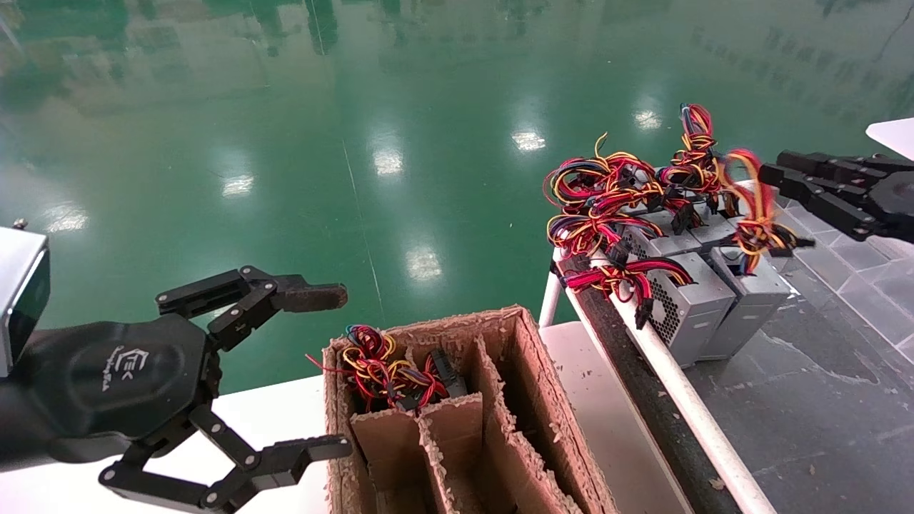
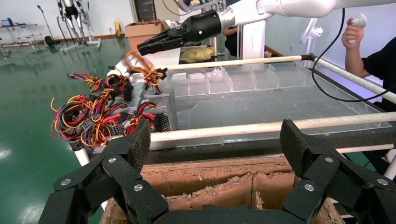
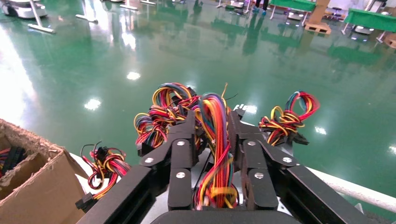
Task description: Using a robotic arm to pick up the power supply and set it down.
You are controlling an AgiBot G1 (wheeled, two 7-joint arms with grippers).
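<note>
The power supply (image 1: 750, 285), a grey metal box with a tangle of red, yellow and orange wires (image 3: 217, 140), is sitting among a row of like units at the near edge of the grey work surface (image 1: 821, 400), just behind a white rail (image 1: 685, 392) and well to the right of the brown cardboard box (image 1: 528, 371). The wire bundle, not the casing, is being let go by the right gripper (image 3: 212, 154), whose fingers (image 3: 180, 163) are opening on either side of the strands; the bundle is dropping back and is showing blurred in the head view, while the casing appears to be resting on the surface, though contact cannot be confirmed. The left gripper (image 1: 314, 371) is being held spread wide and idle beside the cardboard box, one of whose compartments is already holding a wired unit (image 1: 389, 371).

For the release to go well, the opening is probably best kept slow and steady, so that the heavy casing is being left in place without tugging on its own cable. Neighbouring bundles (image 1: 607, 193) are lying tangled close by, so snagging should be watched for. A firm, steady pinch is likely needed, since loose strands could be slipping through the pads under the weight.
</note>
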